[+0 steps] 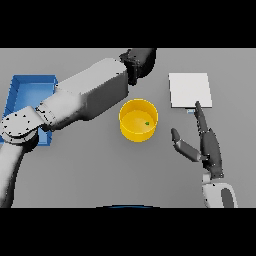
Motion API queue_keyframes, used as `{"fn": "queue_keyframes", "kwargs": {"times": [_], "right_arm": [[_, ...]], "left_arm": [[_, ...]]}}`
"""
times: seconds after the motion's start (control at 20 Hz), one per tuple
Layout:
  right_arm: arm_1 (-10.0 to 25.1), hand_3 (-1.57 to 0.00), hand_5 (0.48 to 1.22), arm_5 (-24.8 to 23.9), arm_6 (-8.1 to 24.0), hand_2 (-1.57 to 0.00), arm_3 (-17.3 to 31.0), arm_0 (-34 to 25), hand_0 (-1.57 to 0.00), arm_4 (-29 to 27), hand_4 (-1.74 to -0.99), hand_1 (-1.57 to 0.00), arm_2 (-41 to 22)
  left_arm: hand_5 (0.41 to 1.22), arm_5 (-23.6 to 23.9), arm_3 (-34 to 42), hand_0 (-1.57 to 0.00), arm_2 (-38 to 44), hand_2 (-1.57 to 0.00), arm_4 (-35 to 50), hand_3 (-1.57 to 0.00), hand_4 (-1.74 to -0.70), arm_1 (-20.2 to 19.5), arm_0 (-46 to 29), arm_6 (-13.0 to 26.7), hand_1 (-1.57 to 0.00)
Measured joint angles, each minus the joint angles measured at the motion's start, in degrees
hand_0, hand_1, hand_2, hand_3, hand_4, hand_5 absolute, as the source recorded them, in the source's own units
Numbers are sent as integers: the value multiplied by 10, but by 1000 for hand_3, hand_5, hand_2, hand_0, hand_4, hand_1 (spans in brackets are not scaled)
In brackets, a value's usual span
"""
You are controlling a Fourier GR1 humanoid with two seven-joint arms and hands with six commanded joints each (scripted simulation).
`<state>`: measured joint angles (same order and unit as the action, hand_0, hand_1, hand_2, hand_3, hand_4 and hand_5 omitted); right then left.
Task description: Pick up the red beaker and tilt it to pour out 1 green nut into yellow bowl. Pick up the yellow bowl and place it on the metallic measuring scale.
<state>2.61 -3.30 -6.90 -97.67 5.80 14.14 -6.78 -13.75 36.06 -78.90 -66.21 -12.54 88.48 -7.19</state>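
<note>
Yellow bowl [138, 120], round, smooth-walled, frame centre, one small green nut [147, 123] inside | scale [189, 90], flat pale square plate, upper right | blue tray [24, 98], rectangular, upper left | your right hand [206, 145] lower right, fingers straight, thumb spread toward bowl, holding nothing | your left hand [139, 62] top centre, dark; you cannot tell its fingers' state; red beaker not visible.

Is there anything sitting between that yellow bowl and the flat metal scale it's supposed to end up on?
Nothing visible blocks it. The yellow bowl, with a green nut inside, and the scale have only bare grey table between them. The right hand, fingers straight, lies just right of the bowl, below the scale, beside that path.
</note>
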Motion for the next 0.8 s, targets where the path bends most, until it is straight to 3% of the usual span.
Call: {"fn": "queue_keyframes", "kwargs": {"times": [0.1, 0.25, 0.4, 0.6, 0.7, 0.8], "right_arm": [[6, 1, 660, -1, -18, 1, -11, 10, 1, 6, -1160, 1, -2], [5, 1, 661, -2, -10, 1, -15, 8, 1, 13, -1160, 1, -7], [3, 1, 641, -3, -3, 1, -5, -5, 1, 10, -1146, 1, -5], [1, 1, 625, -18, -2, 1, 4, -4, 1, 36, -1129, 1, -13], [-2, 1, 623, -3, -20, 1, 5, -1, 1, 6, -1093, 1, -6], [-3, 1, 631, 13, -17, 1, 0, -9, 1, -19, -1081, 1, -3]], "left_arm": [[1221, 7, -16, -1571, 25, -1571, 26, -1179, -1731, -26, 37, -9, -1571], [1221, 24, -85, -1571, 75, -1571, 72, -1370, -1727, -47, 80, 14, -1571], [1221, 43, -158, -1571, 177, -1571, 176, -1468, -1734, -73, 104, 40, -1571], [1221, 68, -231, -1571, 322, -1571, 344, -1394, -1738, -128, 87, 95, -1571], [1221, 92, -249, -1571, 370, -1571, 411, -1458, -1739, -163, 68, 100, -1571], [1221, 112, -270, -1571, 415, -1571, 476, -1499, -1740, -192, 34, 111, -1571]]}}
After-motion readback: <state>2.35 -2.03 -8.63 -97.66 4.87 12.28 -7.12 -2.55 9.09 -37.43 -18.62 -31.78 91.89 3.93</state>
